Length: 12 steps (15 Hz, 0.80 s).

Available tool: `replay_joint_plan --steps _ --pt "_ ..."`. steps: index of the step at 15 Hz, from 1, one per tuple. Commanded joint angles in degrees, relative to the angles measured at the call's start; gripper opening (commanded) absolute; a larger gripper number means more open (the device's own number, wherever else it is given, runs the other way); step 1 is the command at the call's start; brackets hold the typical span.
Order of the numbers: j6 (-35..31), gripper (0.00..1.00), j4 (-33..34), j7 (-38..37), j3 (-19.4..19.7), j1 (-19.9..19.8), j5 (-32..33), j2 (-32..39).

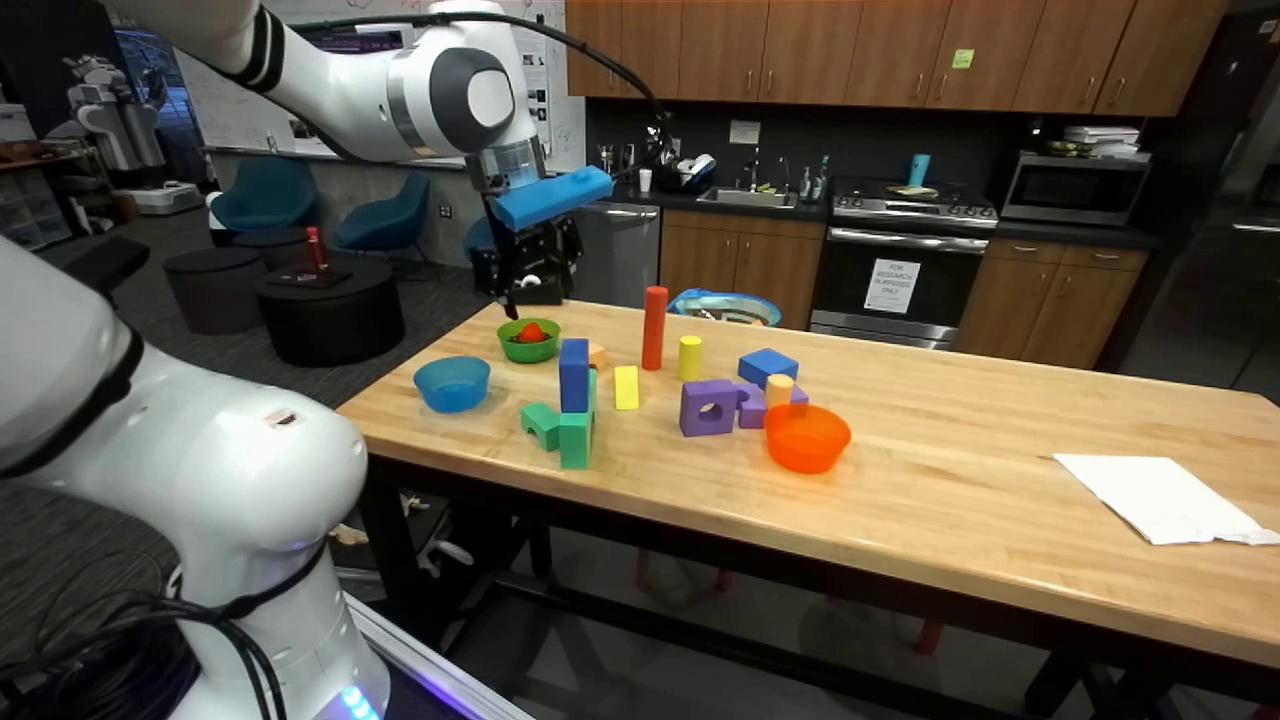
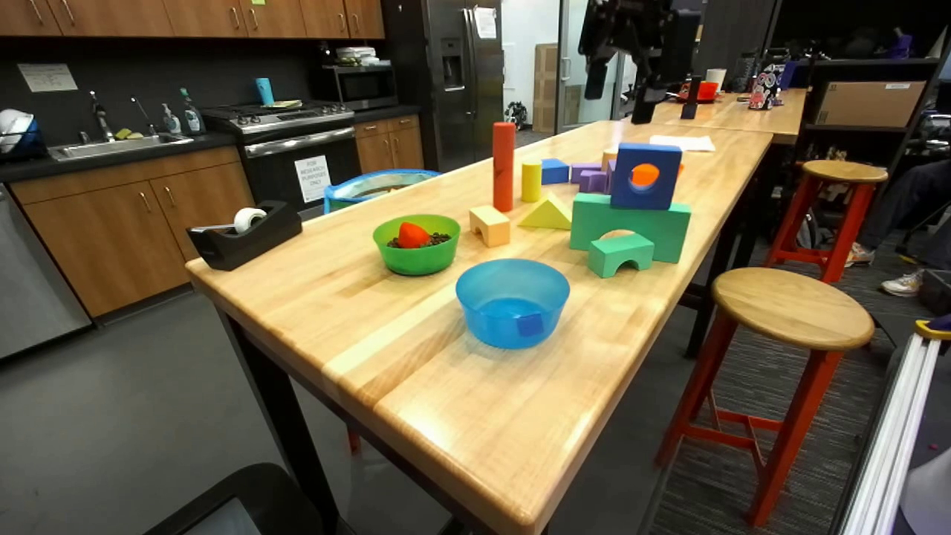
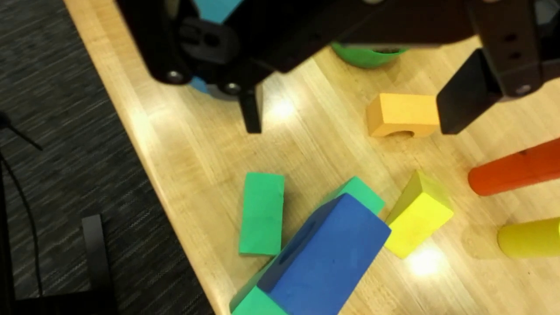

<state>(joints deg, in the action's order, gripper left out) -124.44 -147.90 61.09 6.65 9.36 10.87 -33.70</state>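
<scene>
My gripper (image 3: 350, 127) is open and empty, with its fingers wide apart. It hangs above the wooden table and also shows in an exterior view (image 1: 540, 300). In the wrist view a tan arch block (image 3: 407, 109) appears near one fingertip, but lies below on the table. A green bowl (image 2: 417, 249) holds a red piece (image 2: 413, 235) and small dark bits; the gripper partly hides it in the wrist view. A blue bowl (image 2: 513, 305) stands nearby. A blue block with a hole (image 3: 332, 253) rests on a long green block (image 2: 631, 227). A green arch (image 3: 262, 214) and yellow triangle (image 3: 418, 218) lie beside them.
A red cylinder (image 1: 654, 328) and a yellow cylinder (image 1: 690, 357) stand upright. Purple blocks (image 1: 707, 408), another blue block (image 1: 768, 365) and an orange bowl (image 1: 806, 440) are farther along. A tape dispenser (image 2: 245, 234) sits at a table corner. White paper (image 1: 1165, 495) lies flat.
</scene>
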Motion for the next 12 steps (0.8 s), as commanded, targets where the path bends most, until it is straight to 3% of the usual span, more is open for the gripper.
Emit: replay_joint_plan --steps 1,7,12 --pt "1.17 1.00 -0.72 7.93 0.41 1.74 -1.25 -0.80" --pt "2.63 1.00 -1.66 15.96 -0.56 2.65 -3.15 0.85" --pt "1.27 1.00 -3.06 17.11 -1.82 1.99 -2.36 2.73"
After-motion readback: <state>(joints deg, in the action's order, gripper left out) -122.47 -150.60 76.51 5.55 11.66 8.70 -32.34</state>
